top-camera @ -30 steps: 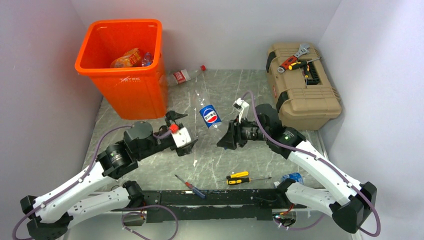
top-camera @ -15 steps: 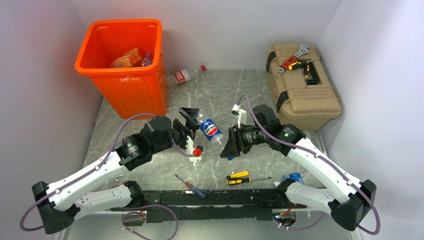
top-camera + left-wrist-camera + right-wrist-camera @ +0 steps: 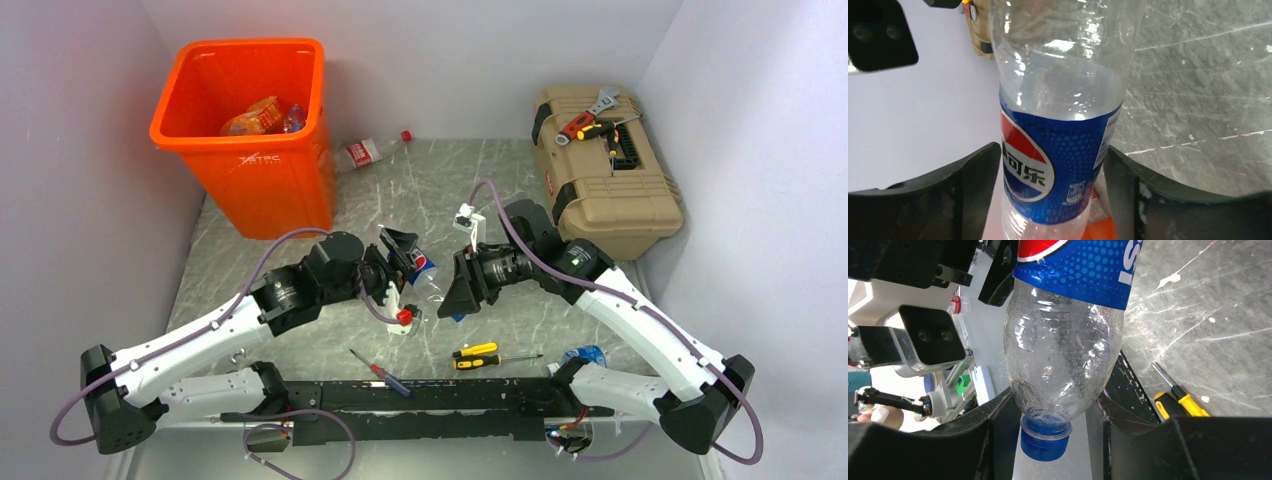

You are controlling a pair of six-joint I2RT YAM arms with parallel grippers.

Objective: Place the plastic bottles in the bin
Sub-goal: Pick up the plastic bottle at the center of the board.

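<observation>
A clear plastic bottle with a blue Pepsi label hangs between my two arms at mid-table. My right gripper is shut on its shoulder just above the blue cap. My left gripper spans the blue label, both fingers against its sides. The orange bin stands at the far left with bottles inside. Another bottle with a red cap lies just right of the bin.
A tan toolbox with tools on its lid sits at the far right. Yellow-handled screwdrivers and a red-and-blue one lie near the front rail. A blue-labelled bottle lies by my right arm's base.
My left arm turned its gripper and shifted slightly right to the Pepsi bottle and its jaws narrowed onto the label. My right gripper kept its hold and drew the bottle slightly nearer.
</observation>
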